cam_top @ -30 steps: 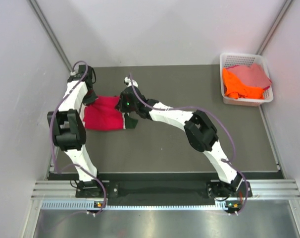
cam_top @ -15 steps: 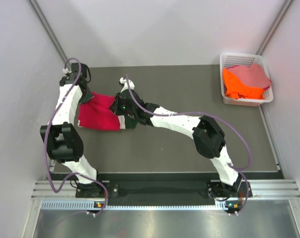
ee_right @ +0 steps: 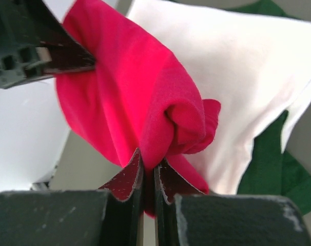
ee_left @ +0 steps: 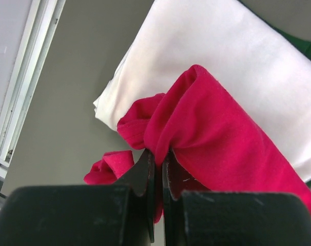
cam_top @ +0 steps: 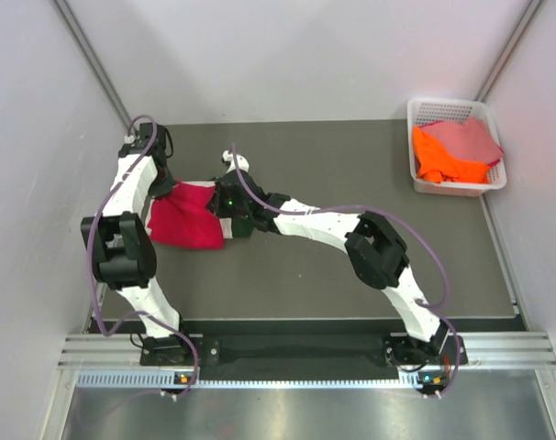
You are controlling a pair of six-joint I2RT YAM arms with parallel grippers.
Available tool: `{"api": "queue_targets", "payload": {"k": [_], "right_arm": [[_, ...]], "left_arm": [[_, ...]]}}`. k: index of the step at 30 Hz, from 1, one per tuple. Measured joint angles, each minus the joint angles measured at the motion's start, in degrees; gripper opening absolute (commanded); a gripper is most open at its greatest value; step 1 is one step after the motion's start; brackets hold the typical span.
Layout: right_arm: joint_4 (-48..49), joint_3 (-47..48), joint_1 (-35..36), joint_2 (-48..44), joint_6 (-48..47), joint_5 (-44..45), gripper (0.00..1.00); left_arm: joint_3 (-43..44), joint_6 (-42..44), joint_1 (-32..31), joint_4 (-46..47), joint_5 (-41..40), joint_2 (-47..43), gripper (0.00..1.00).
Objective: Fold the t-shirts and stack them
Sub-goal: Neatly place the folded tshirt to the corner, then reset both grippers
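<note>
Basket [cam_top: 443, 108] of orange tee [cam_top: 439, 158] (pink tee [cam_top: 471, 139] atop), left hand [ee_left: 156, 155] and right hand [ee_right: 148, 165] pinching crimson tee [cam_top: 188, 222]

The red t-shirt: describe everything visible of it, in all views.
The crimson-red t-shirt is plain, soft cotton by its look, bunched and creased, not yet folded flat. It is at the left of the dark table, strung between both arms. The left gripper is shut on one gathered edge and the right gripper on another. It hangs over a cream-white t-shirt lying on a green cloth; whether it touches them I cannot tell. No print shows.
</note>
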Motion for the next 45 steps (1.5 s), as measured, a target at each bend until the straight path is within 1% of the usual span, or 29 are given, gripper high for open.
{"api": "queue_targets", "payload": {"k": [5,8,13,14,15,16,17,18,19,20,22,24,25,26,30,31,33,36,37,38,40,43,45], "right_arm": [[0.0,1.7,-2.1,3.4,0.4,-1.2,0.00],[-0.4,4.9,-3.4,5.7,0.5,-2.1,0.00],[-0.9,11.9,-5.6,10.4,0.0,-3.5,0.00],[-0.8,12.9,-5.9,11.1,0.0,-3.7,0.00],[-0.8,13.6,-6.2,11.6,0.0,-3.7,0.04],[-0.7,14.0,-6.6,12.1,0.0,-3.9,0.16],[-0.8,14.2,-6.8,12.5,0.2,-4.2,0.23],[-0.8,14.2,-7.1,12.7,0.2,-4.4,0.36],[-0.8,14.2,-7.4,13.0,0.7,-4.3,0.62],[-0.9,14.2,-7.7,13.2,1.1,-4.3,0.73],[-1.6,14.2,-8.2,13.3,0.8,-3.3,0.87],[-2.1,14.2,-8.5,13.3,0.2,-1.7,0.87],[-2.1,14.0,-8.6,13.2,0.0,-1.1,0.86],[-2.1,13.9,-8.8,13.2,-0.3,-0.6,0.85],[-1.8,8.4,-8.8,10.7,-1.4,0.2,0.75],[-1.6,6.1,-8.8,9.4,-1.7,0.4,0.73],[-1.5,0.5,-8.7,5.7,-3.0,1.0,0.70],[-0.4,-10.0,-8.7,-2.7,-5.3,2.4,0.70],[0.5,-14.9,-8.7,-7.3,-6.3,3.0,0.70],[0.9,-19.3,-8.9,-11.8,-7.2,3.5,0.70],[3.4,-27.1,-9.2,-21.0,-9.0,3.9,0.71],[6.4,-38.9,-10.0,-36.2,-12.2,5.5,0.74],[7.8,-45.0,-11.0,-44.3,-14.3,6.8,0.75]], "left_arm": [[1.2,0.0,0.1,1.1,0.1,4.2,0.00],[1.6,0.2,0.1,2.3,0.2,5.6,0.00],[4.5,0.2,0.2,4.1,0.0,8.4,0.00],[4.8,0.2,0.2,4.6,0.0,8.8,0.00],[4.9,0.2,0.3,5.2,0.1,9.1,0.00],[4.9,0.2,0.4,5.7,0.5,9.5,0.01],[5.1,0.2,0.5,6.0,0.9,9.9,0.06],[5.5,0.2,0.6,6.1,1.5,10.3,0.16],[6.2,0.4,0.6,6.3,1.9,11.1,0.52],[6.8,0.8,0.7,6.7,2.1,12.0,0.59],[7.8,0.2,0.8,7.9,2.3,13.8,0.67],[8.3,-0.1,1.0,8.7,2.4,14.8,0.71],[8.3,-0.1,1.0,8.7,2.4,14.9,0.72],[8.3,-0.2,1.0,8.8,2.1,14.8,0.77],[8.0,-1.1,1.0,9.0,-0.9,12.4,0.77],[7.8,-1.2,1.0,9.0,-1.9,11.2,0.77],[7.1,-1.7,0.7,8.7,-4.3,7.9,0.77],[5.7,-2.4,0.2,8.9,-5.6,0.5,0.76],[4.6,-2.5,-0.1,9.3,-5.0,-2.3,0.76],[3.0,-2.5,-0.6,9.7,-4.0,-5.9,0.81],[-0.9,-2.8,-2.3,11.8,-2.0,-12.0,0.99],[-8.5,-5.0,-7.9,15.6,1.1,-21.2,0.99],[-15.0,-6.1,-13.3,19.7,2.4,-26.4,0.99]]}}
